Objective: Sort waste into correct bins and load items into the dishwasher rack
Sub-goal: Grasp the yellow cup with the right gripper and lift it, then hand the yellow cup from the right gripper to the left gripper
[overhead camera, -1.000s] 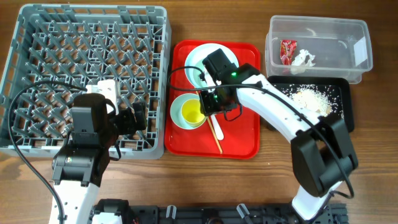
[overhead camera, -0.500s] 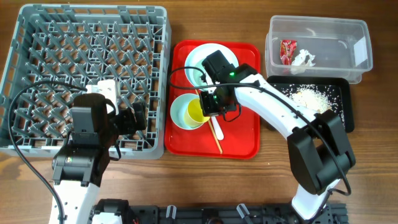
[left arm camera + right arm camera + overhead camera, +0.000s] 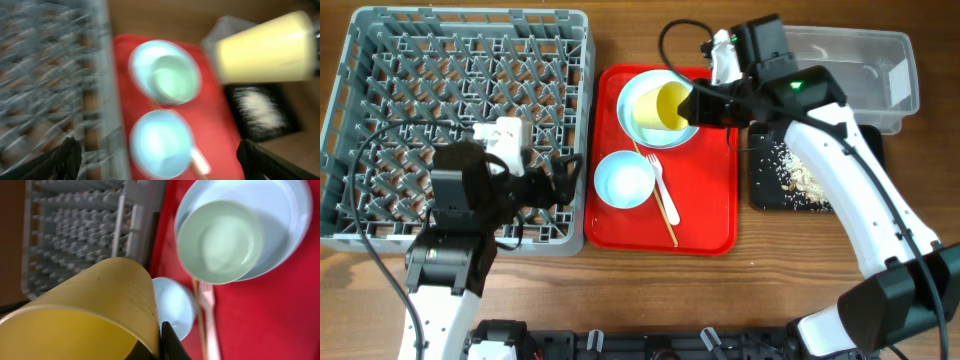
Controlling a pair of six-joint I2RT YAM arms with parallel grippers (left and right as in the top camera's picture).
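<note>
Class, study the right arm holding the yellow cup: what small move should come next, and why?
Probably carry the yellow cup leftward toward the dishwasher rack. The right gripper holds it tipped above the red tray, clear of the bowls, and the rack lies just beyond the tray's left edge.

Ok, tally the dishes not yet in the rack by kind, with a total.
white plate: 1
blue-green bowls: 2
yellow cup: 1
white fork: 1
wooden chopstick: 1
Total: 6
</note>
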